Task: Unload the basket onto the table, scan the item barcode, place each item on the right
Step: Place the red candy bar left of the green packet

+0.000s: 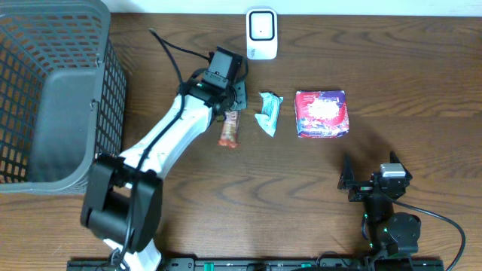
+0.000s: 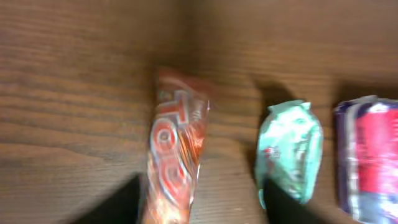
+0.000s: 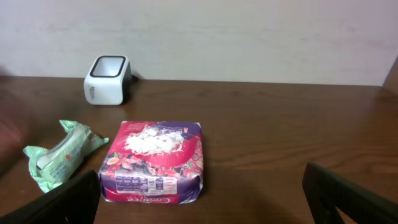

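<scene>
Bar (image 1: 229,129) in an orange-red wrapper lies flat on the table (image 1: 422,75), near the middle, one short end toward the far edge. My left gripper (image 2: 200,184) hangs over that far end, its arm reaching out from the near left corner. My left wrist camera is blurred. In it my two fingers (image 2: 121,202) show as dark shapes at the bottom edge, one on each side of the bar. My jaws stand apart, wider than the wrapper, and have hold of nothing. The left finger is just beside the wrapper; whether it touches I cannot tell.

Just right of the bar, apart from it, lies a green packet (image 1: 268,113). Right of that is a purple and red box (image 1: 322,113), flat, picture side up. The white scanner (image 1: 261,33) stands at the far edge, beyond the bar and the packet and well apart from both. A grey mesh basket (image 1: 113,83) fills the far left corner.

My right gripper (image 3: 202,180) is raised at the near right, pointed at the box, near it but apart. Its jaws are spread wide and hold nothing. A label strip with small print shows on the side of the box that faces me.
</scene>
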